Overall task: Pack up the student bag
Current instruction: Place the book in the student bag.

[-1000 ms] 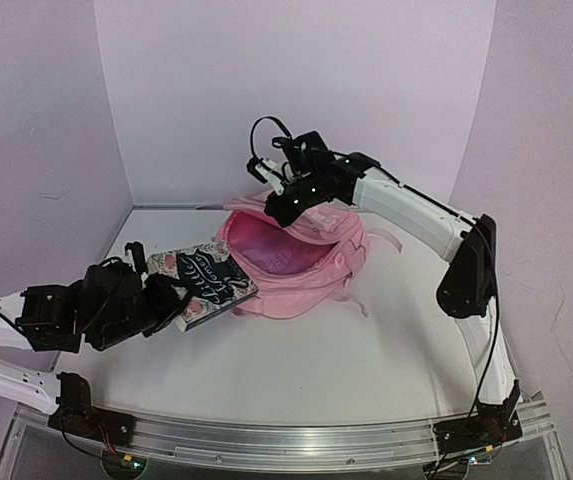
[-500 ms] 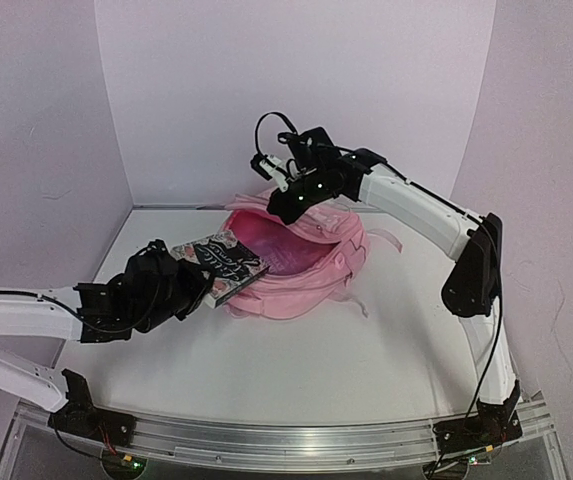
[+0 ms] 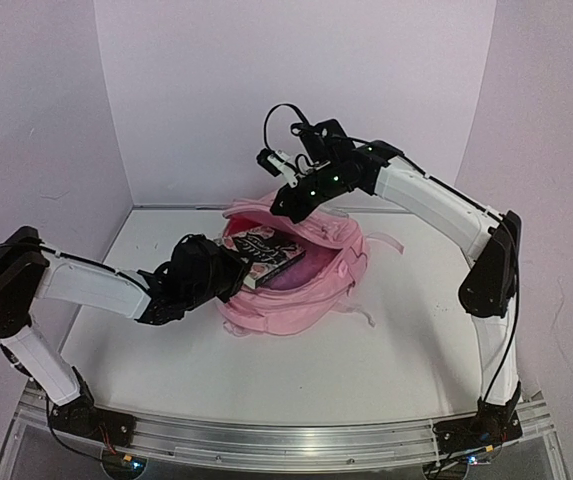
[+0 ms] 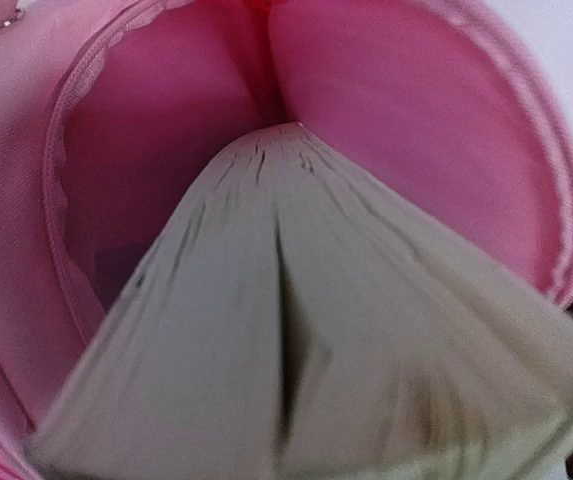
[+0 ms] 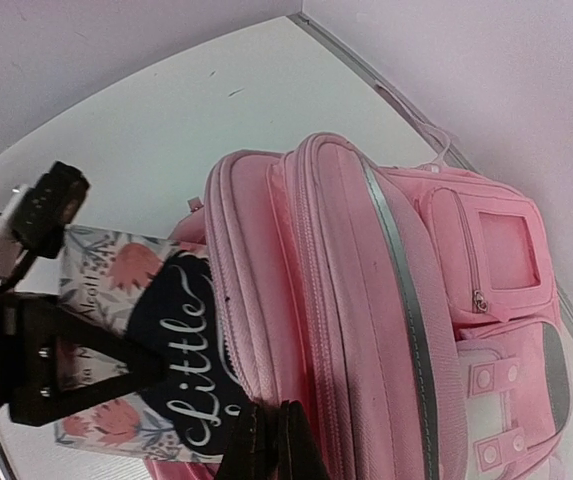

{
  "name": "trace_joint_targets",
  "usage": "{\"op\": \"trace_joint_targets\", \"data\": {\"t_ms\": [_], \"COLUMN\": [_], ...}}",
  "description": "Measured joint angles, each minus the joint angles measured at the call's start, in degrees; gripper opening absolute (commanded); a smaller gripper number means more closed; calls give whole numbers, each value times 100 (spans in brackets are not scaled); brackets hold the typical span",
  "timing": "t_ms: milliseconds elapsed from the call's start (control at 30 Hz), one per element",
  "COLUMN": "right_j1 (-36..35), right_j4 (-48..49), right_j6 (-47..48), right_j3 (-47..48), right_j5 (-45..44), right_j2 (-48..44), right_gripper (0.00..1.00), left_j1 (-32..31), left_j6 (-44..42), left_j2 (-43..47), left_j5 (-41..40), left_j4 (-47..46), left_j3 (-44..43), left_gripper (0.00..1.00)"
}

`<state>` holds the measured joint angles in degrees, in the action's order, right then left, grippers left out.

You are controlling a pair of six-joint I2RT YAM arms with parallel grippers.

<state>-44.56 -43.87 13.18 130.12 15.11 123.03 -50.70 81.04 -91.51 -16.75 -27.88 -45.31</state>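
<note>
The pink student bag [image 3: 301,300] lies on the white table with its mouth open toward the left. My left gripper [image 3: 229,270] is shut on a floral paperback book [image 3: 272,250], whose far end sits inside the bag's mouth. In the left wrist view the book's page edges [image 4: 296,350] fill the frame, with the bag's pink lining [image 4: 166,120] around them; my own fingers are hidden. My right gripper [image 3: 289,198] is shut on the bag's upper rim and holds it up. From the right wrist, my right gripper [image 5: 271,445] pinches the rim above the book's cover [image 5: 166,340], beside the bag [image 5: 366,300].
Pale walls close in the table [image 3: 396,350] at the back and on both sides. The bag's straps [image 3: 384,240] trail to the right. An aluminium rail [image 3: 286,440] runs along the near edge. A black finger of the left gripper [image 5: 116,365] lies across the book's cover.
The left arm has swung right and forward, carrying the book from the table's left side into the bag's mouth. The right gripper has lifted the rim slightly.
</note>
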Motion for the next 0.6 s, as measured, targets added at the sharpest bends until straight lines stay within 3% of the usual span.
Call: {"op": "trace_joint_targets", "data": {"t_ms": [367, 433, 600], "right_j1": [20, 22, 22], "right_j4": [-52, -44, -33], "right_j6": [-92, -122, -170], "right_j3": [-219, -288, -409], "right_j5": [399, 467, 563], "right_j2": [-215, -250, -356], "right_gripper": [0, 0, 0], "left_j1": [49, 51, 51], "left_j6": [423, 387, 120], "left_j2": [-1628, -1703, -1775], "left_j5": [-10, -51, -111], "left_j4": [-405, -379, 40], "left_j3": [-1418, -1533, -1879], "left_gripper": [1, 10, 48]}}
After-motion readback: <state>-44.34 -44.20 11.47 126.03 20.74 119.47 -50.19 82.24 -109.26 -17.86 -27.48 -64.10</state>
